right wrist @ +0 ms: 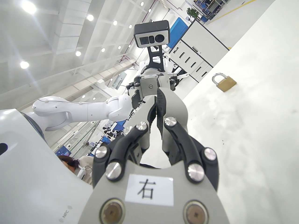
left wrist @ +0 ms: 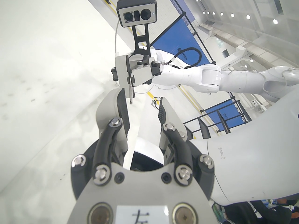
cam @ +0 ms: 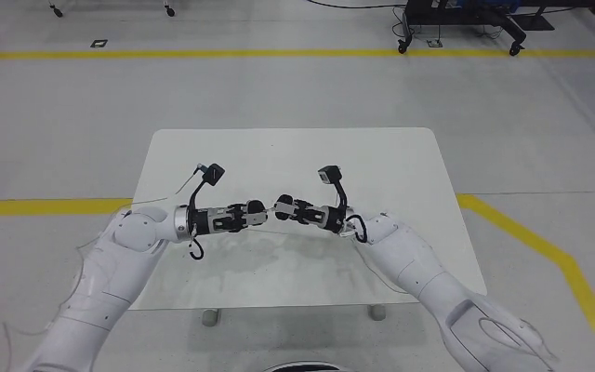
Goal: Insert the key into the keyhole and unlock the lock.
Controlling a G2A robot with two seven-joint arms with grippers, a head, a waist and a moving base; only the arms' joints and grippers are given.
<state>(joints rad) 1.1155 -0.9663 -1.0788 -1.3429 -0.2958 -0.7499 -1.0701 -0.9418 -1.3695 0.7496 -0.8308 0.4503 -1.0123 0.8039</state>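
The key point(left wrist: 130, 92), a small silvery one, is pinched in the right gripper point(left wrist: 129, 82). That gripper's tips are pressed together on the key's head, so the blade sticks out past them, in the air above the worktop point(cam: 390, 158). The blade points toward the left gripper point(left wrist: 143, 110), which faces it with its fingers point(left wrist: 122, 110) partly open and nothing between them. The key's tip stands close by the tip of one of those fingers (whether it touches cannot be told). From above, the two grippers meet nose to nose over about the middle of the worktop. The left arm comes in from the left edge's side and the right arm from the right edge's side, both slanting in from the near corners. The lock point(right wrist: 224, 83), a brass padlock with a silvery shackle, lies flat on the worktop, well apart from the key and from both grippers. It is not far from one of the worktop's edges (which edge cannot be told), and its shackle looks seated in the body. A small black camera point(left wrist: 136, 10) stands on a stalk above the right gripper. Beyond the worktop's far edge a yellow line point(cam: 279, 53) runs across the pale floor.
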